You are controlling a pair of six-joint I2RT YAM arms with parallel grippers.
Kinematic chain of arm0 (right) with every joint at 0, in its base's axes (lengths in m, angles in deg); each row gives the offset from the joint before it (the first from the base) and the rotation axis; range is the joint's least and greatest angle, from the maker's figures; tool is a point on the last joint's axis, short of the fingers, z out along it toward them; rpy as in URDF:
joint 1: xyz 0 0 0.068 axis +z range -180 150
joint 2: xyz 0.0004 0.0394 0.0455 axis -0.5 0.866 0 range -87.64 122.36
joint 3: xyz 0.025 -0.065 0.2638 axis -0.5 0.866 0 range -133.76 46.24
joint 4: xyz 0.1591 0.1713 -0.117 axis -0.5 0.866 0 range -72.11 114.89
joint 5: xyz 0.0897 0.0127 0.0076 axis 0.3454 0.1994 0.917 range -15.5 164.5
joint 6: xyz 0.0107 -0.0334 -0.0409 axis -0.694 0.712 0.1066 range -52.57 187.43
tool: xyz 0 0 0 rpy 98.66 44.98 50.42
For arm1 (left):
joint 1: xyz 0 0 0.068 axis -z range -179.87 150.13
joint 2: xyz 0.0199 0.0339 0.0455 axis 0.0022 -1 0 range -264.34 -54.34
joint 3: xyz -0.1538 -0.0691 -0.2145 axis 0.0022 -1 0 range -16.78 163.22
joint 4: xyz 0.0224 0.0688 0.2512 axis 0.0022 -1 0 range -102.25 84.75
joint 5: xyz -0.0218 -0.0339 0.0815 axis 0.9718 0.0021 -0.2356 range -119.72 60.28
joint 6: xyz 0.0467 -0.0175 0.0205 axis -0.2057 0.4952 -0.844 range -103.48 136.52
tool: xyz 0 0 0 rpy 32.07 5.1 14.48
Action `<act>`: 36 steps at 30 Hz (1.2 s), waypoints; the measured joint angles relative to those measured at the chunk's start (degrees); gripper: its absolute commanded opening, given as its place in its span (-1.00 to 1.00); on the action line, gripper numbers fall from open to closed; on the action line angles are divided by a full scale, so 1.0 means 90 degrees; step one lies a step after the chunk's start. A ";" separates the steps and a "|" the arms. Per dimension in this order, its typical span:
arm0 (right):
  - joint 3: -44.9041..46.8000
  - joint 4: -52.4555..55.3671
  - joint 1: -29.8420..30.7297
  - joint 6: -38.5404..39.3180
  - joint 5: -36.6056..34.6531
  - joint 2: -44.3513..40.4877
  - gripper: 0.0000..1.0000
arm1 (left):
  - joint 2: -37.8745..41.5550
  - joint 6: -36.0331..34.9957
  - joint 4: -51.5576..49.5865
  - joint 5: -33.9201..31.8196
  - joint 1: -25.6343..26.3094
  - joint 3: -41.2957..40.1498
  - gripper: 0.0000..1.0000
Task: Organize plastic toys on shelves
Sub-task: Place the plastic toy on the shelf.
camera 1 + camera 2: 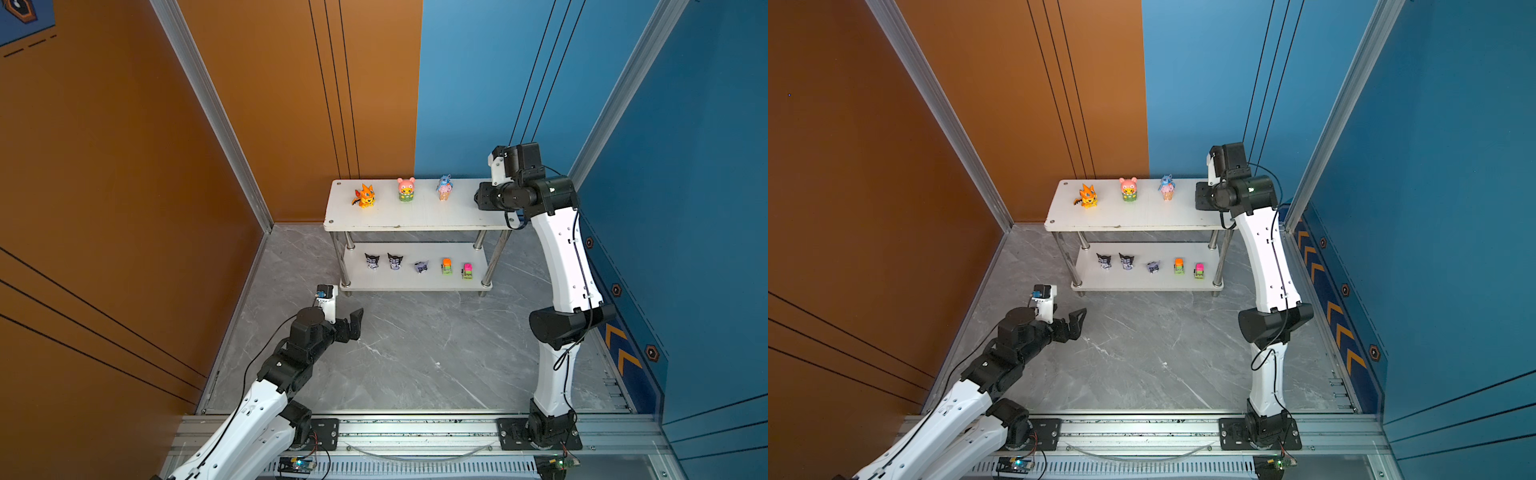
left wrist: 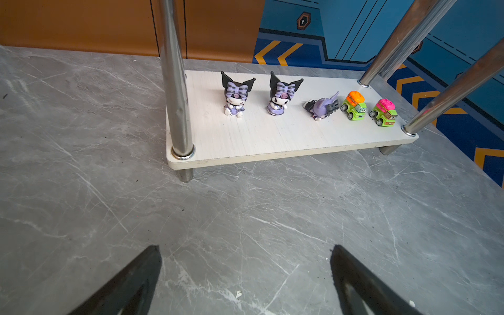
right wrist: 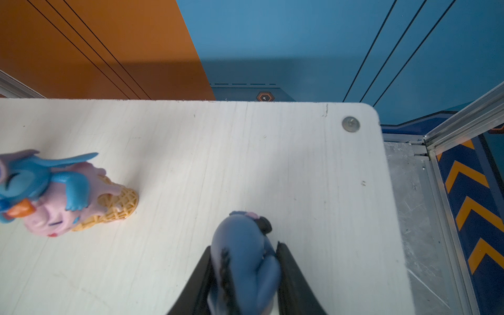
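Right wrist: jaws grip donkey (image 3: pixel 242 259) (above shelf (image 3: pixel 245 152)).

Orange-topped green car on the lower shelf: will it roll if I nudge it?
Probably: the orange-topped green car sits on exposed wheels on the smooth lower shelf, so a nudge likely rolls it. Its glossy hard plastic looks rigid, perhaps slippery to pinch.
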 measured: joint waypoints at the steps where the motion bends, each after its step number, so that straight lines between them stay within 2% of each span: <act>1: -0.0002 -0.0002 0.0000 0.0000 0.0002 0.0032 -0.35 | 0.0005 0.0000 0.0000 0.0000 0.0000 0.0000 0.96; 5: -0.0041 -0.0056 0.0000 0.0000 0.0000 0.0129 -0.32 | 0.0024 0.0000 0.0002 0.0000 0.0000 0.0000 0.96; 11: -0.0049 -0.0058 0.0000 -0.0029 0.0002 0.0129 -0.02 | 0.0024 0.0000 0.0002 0.0000 0.0000 0.0000 0.96; 26: -0.0053 -0.0053 0.0000 -0.0044 -0.0022 -0.0044 0.35 | 0.0036 0.0000 0.0000 0.0000 0.0000 0.0000 0.96; 33: -0.0015 -0.0165 0.0192 -0.0032 -0.0457 -0.1149 0.49 | 0.0211 0.0000 -0.0019 -0.0007 0.0000 0.0000 0.96; 36: 0.0729 -0.0546 0.0423 0.0034 -0.0884 -0.2188 0.63 | 0.0347 -0.0005 -0.0022 -0.0100 0.0000 0.0000 0.96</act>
